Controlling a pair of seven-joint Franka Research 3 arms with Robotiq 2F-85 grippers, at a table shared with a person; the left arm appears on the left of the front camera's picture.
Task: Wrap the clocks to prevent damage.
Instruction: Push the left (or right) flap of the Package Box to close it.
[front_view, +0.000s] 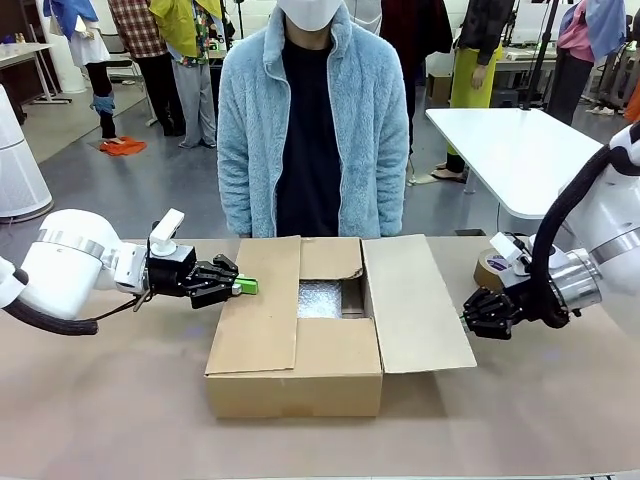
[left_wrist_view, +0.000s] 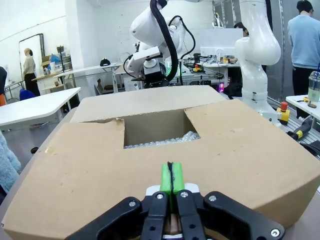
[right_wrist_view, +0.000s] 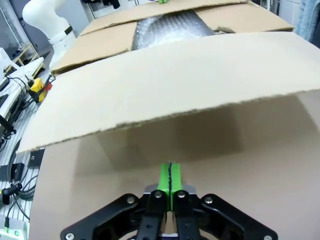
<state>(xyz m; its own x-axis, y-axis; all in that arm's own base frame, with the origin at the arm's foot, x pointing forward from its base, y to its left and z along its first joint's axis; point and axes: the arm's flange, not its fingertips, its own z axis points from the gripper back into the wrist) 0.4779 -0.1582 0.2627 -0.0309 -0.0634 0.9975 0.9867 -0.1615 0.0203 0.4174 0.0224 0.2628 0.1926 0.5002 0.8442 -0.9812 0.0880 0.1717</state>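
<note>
- Box (front_view: 300, 375) is set mid-worktop (front_view: 110, 410); the side flaps are folded partly down, and a gap is left open at the top centre.
- Clocks (front_view: 320, 299), seen as a bubble-wrap bundle, are placed inside the box and are visible through that gap.
- Left tool (front_view: 246, 287) is closed pad to pad, with nothing gripped; it is positioned over the left flap (front_view: 262, 300) at its outer edge.
- Right tool (front_view: 468, 320) is likewise closed and empty; it is held just outside the right flap (front_view: 415, 300), below its edge.
- Tape roll (front_view: 489, 270) is noted behind the right tool.
- Person (front_view: 312, 140) is stood at the far side.
</note>
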